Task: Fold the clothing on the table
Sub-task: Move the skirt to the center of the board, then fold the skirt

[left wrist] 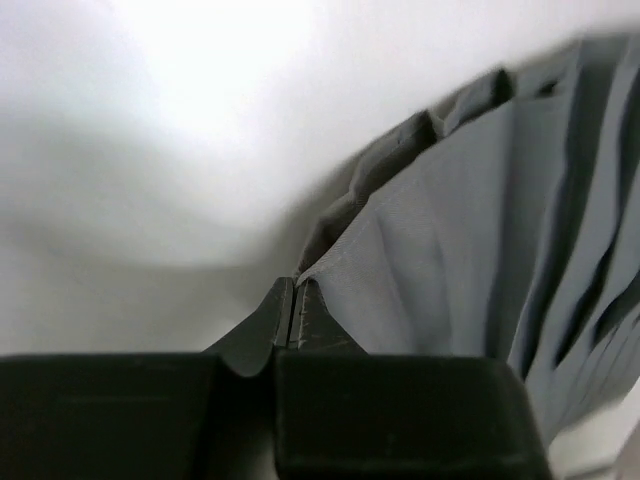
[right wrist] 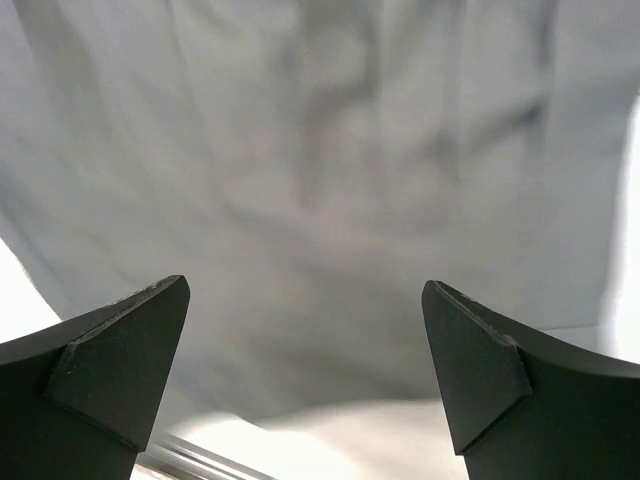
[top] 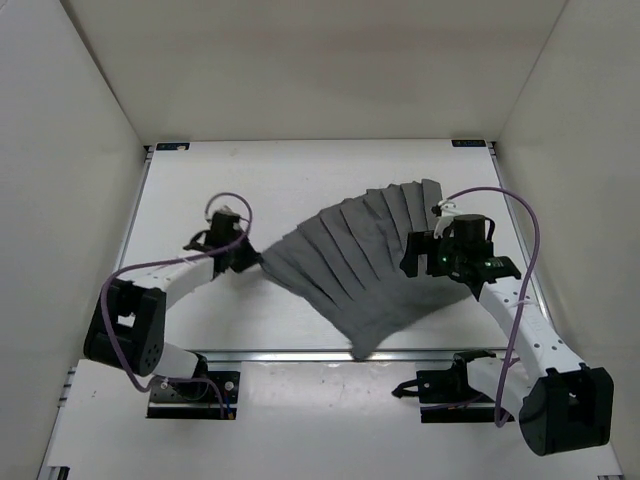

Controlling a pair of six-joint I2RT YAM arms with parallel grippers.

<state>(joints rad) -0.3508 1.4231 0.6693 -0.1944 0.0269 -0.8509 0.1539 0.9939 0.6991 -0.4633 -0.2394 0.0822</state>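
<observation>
Pleats ran long and straight across the dark grey, fan-shaped skirt of soft fabric point(top: 370, 265), spread flat on the white matte bench point(top: 300, 180). The left hand point(left wrist: 295, 312) was closed at its narrow left corner, tips touching the edge. The right hand point(right wrist: 305, 340) hovered wide open over its right side.

Each arm is white tubing between black joint housings, the left arm point(top: 185, 270) and right arm point(top: 525, 320) alike. Each has a bulky black housing point(top: 125, 325) just beyond the bases. The bases point(top: 190, 393) are flat black blocks. A thin purple cable point(top: 150, 266) loops along each arm, away from the bases. Small green lights point(top: 443, 265) glow at the right arm's end farthest from the bases. The jaws are matte black with wedge-shaped tips.
</observation>
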